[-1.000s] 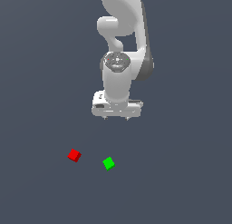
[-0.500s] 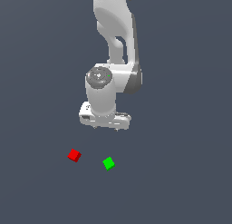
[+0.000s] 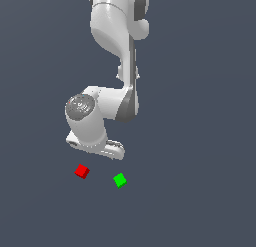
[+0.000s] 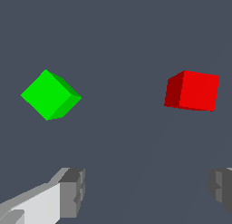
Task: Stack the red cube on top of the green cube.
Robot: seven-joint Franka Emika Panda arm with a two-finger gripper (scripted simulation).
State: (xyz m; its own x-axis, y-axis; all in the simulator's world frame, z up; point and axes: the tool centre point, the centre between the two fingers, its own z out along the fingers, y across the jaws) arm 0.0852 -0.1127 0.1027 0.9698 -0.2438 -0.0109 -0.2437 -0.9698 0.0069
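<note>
Jaws spread wide, nothing between them. In the wrist view both fingers [image 4: 70, 191] show at the frame's edge with a broad gap of bare floor [image 4: 118, 46] between.

Gripper [image 3: 95, 147] well above the floor, not touching either cube. Fingertips hidden behind the hand in the exterior view.

Red cube [image 4: 192, 90] lies on the floor ahead of one jaw, free. Green cube [image 4: 50, 95] lies ahead of the other jaw, turned corner-on. Cubes apart, not touching.

Exterior view: red cube [image 3: 82, 171] just below the gripper, green cube [image 3: 119, 180] beside it toward that view's right. Not stacked.
</note>
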